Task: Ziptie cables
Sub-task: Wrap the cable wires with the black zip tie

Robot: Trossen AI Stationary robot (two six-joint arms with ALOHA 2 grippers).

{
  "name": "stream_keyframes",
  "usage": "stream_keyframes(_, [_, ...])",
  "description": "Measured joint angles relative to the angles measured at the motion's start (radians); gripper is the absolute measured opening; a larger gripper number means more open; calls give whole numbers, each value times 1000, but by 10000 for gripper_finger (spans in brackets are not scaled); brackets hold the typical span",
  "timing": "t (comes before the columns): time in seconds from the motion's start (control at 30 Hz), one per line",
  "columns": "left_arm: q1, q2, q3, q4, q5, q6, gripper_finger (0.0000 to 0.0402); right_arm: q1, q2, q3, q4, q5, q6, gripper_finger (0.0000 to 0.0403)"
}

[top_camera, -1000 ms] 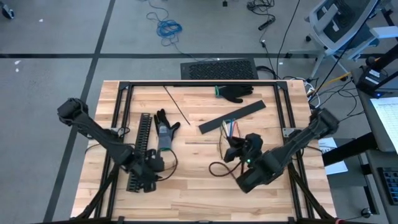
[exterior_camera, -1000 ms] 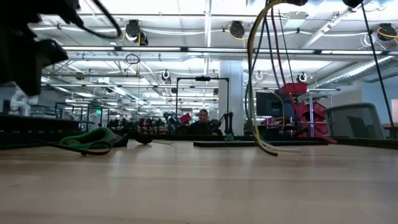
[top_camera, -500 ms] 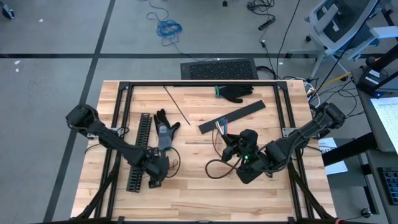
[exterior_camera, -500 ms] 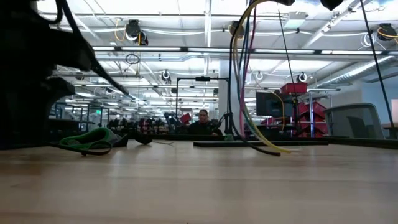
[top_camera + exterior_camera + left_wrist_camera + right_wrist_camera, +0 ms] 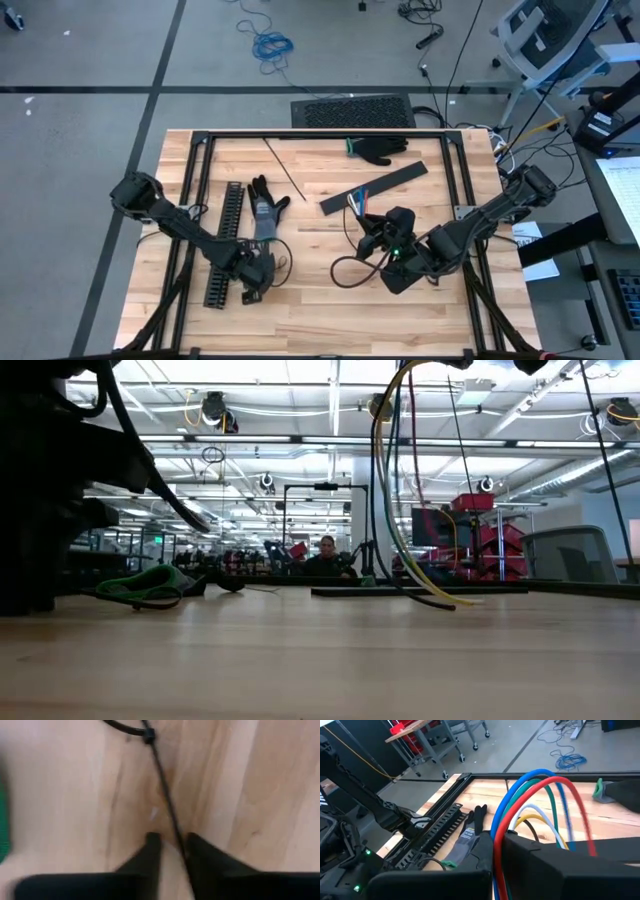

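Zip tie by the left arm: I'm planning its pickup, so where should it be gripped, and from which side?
Grip the zip tie on its straight strap, just behind the small head, coming straight down. It lies flat on the table, and the strap runs between the fingers of the closing left gripper. The right gripper holds the cables.

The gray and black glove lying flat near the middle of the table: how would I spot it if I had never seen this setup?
Start at the wooden table and find the long black slotted channel on its left half. The gray and black glove lies just to the channel's right, fingers pointing toward the far edge. Unlike the all-black glove at the far edge, its back is gray.
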Motion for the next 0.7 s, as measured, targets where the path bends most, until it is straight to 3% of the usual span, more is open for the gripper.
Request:
stream_keyframes(0.07, [1,1,0,6,1,-2,19,0,-3,0,-1,0,-4,11])
stream_keyframes(0.17, [1,1,0,-9,-15,4,4,0,-19,0,-2,0,-33,11])
stream_keyframes(0.37, [1,-13,41,-67,-26,10,1,0,-44,0,3,4,-108,11])
stream_keyframes(0.53, [3,-9,154,-203,-83,149,1,0,-31,1,23,10,-113,11])
stream_keyframes(0.7, [15,-13,256,-212,-163,296,0,-14,9,1,27,12,-45,11])
